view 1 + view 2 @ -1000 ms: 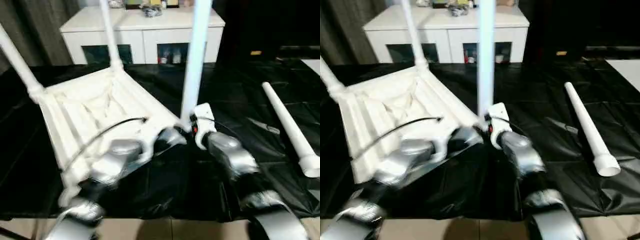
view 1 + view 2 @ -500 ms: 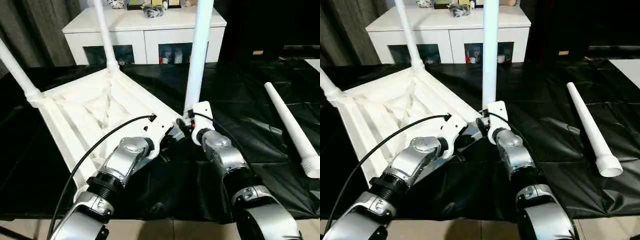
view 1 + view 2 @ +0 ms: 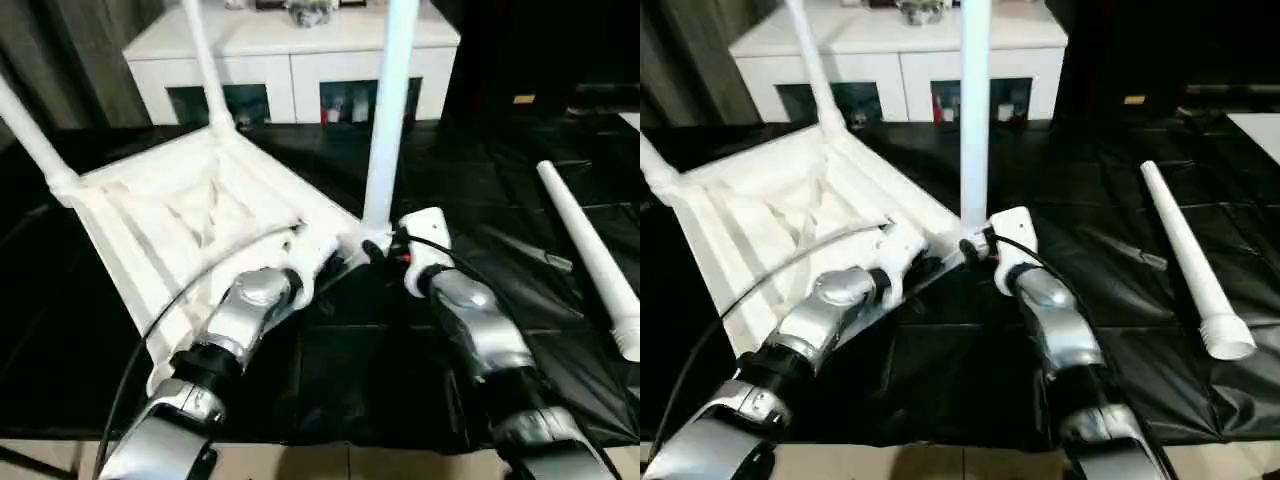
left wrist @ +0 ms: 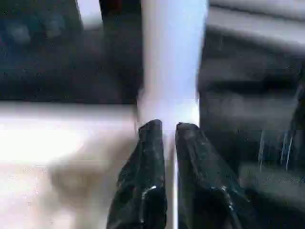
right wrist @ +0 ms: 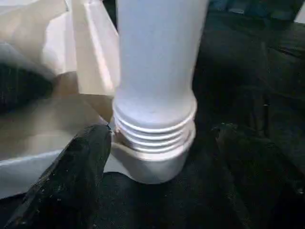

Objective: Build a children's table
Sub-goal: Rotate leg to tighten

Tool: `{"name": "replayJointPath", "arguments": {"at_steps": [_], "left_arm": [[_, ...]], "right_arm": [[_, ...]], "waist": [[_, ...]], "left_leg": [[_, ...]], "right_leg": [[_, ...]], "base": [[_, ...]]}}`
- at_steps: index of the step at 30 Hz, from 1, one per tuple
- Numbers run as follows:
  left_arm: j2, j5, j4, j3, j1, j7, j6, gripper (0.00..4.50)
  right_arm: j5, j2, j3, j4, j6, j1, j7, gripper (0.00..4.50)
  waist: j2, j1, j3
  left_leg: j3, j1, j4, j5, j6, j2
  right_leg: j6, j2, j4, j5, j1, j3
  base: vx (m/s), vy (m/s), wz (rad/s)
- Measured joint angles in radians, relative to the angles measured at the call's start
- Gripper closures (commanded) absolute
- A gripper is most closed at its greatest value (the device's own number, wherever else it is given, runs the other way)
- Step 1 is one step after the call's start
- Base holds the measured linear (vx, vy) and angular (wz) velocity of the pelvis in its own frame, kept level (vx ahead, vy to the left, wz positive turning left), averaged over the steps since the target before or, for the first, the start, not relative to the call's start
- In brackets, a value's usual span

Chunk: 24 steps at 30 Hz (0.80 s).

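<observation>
Standing leg (image 5: 157, 71) sits between the right tool's (image 5: 159, 157) spread fingers.

Smooth white plastic tabletop (image 3: 190, 215) and legs (image 3: 388, 110) rest on glossy black sheeting (image 3: 500, 180).

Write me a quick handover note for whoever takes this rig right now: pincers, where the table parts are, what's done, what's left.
Left pincer: nearly shut, at the tabletop's right corner.
Right pincer: open, astride the base of the near leg, not gripping it.
Tabletop: upside down on the black sheet.
Done: three legs stand in corner sockets.
Left: near leg's threads show above its socket, so perhaps not fully seated; the fourth leg lies loose to the right.
</observation>
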Motion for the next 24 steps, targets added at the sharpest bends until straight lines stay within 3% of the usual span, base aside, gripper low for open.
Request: {"name": "replayJointPath", "arguments": {"at_steps": [3, 7, 10, 18, 21, 24], "left_arm": [[0.018, -0.024, -0.037, 0.034, -0.023, 0.020, -0.040, 3.26], [0.123, -0.002, -0.072, 0.074, -0.008, 0.065, -0.026, 3.05], [0.295, 0.079, -0.150, 0.129, 0.061, 0.154, 0.067, 3.05], [0.548, 0.193, -0.288, 0.381, 0.284, 0.324, 0.256, 3.05], [0.578, 0.189, -0.307, 0.390, 0.352, 0.320, 0.326, 3.05], [0.555, 0.139, -0.335, 0.379, 0.424, 0.242, 0.450, 3.05]], "right_arm": [[0.001, 0.002, 0.008, -0.041, 0.039, 0.005, 0.003, 0.57], [-0.003, -0.002, 0.060, -0.081, 0.093, 0.016, 0.049, 0.57], [-0.002, -0.013, 0.101, -0.124, 0.145, 0.035, 0.104, 0.57], [-0.023, -0.024, 0.115, -0.126, 0.192, 0.051, 0.092, 0.57], [-0.024, -0.023, 0.112, -0.126, 0.209, 0.048, 0.087, 0.57], [-0.025, -0.023, 0.112, -0.126, 0.221, 0.048, 0.087, 0.57]], "waist": [[0.000, -0.002, 0.000], [0.000, -0.009, 0.000], [-0.002, -0.023, 0.002], [-0.010, -0.007, 0.004], [-0.011, 0.006, 0.003], [-0.013, 0.011, 0.003]], "left_leg": [[0.001, 0.000, 0.000, -0.002, 0.002, 0.000], [0.001, 0.000, 0.000, -0.001, 0.002, 0.002], [0.001, 0.002, 0.000, -0.005, -0.004, 0.004], [-0.001, 0.004, -0.001, -0.004, -0.008, 0.003], [0.001, 0.005, -0.001, -0.004, -0.008, 0.003], [0.002, 0.005, 0.000, -0.003, -0.008, 0.002]], "right_leg": [[0.000, 0.000, -0.002, -0.001, 0.000, 0.000], [0.000, 0.001, 0.000, -0.001, -0.001, 0.000], [0.000, 0.004, 0.002, -0.001, 0.000, 0.000], [0.001, 0.003, 0.001, -0.001, 0.002, -0.001], [0.001, 0.002, 0.001, -0.001, 0.003, 0.002], [0.001, 0.002, 0.001, -0.001, 0.003, 0.003]], "base": [[0.000, 0.000, 0.00], [0.000, 0.000, 0.00], [0.000, 0.000, 0.00], [0.000, 0.000, 0.00], [0.000, 0.000, 0.00], [0.000, 0.000, 0.00]]}}
